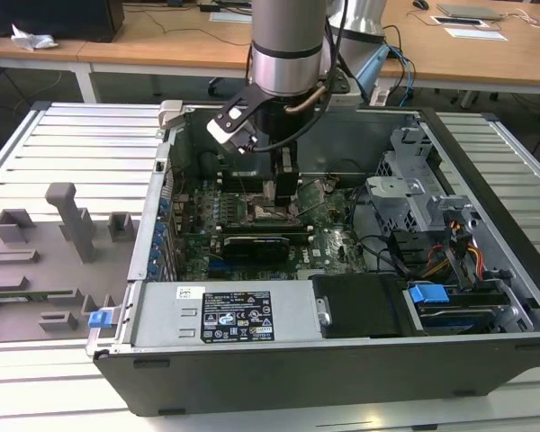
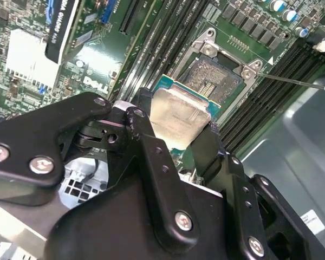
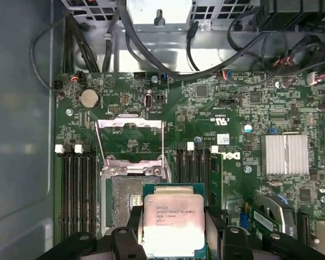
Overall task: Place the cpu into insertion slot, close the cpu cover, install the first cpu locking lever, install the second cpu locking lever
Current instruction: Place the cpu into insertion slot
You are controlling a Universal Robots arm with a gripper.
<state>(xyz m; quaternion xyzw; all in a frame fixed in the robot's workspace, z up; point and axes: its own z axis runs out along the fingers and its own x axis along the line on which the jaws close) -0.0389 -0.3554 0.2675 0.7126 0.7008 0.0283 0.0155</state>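
Observation:
My gripper (image 1: 279, 193) reaches down into the open computer case, over the green motherboard (image 1: 333, 247). It is shut on the cpu (image 3: 173, 222), a flat silver-topped square chip held by two opposite edges between the black fingers (image 3: 132, 225). In the second wrist view the cpu (image 2: 179, 111) hangs beside and partly over the insertion slot (image 2: 216, 73), not seated in it. The insertion slot (image 3: 124, 197) shows its dark centre, uncovered. Beyond the slot the cpu cover (image 3: 131, 124), a thin silver frame, stands swung open. A thin locking lever (image 2: 292, 81) sticks out unlatched beside the slot.
Long black memory slots (image 3: 78, 195) flank the socket on both sides. A black card with a white label (image 2: 65, 27) and a silver heatsink (image 3: 284, 154) lie nearby. Cables and a drive cage (image 1: 423, 207) fill the case's right in the exterior view. A grey fixture tray (image 1: 45, 261) lies outside, on the left.

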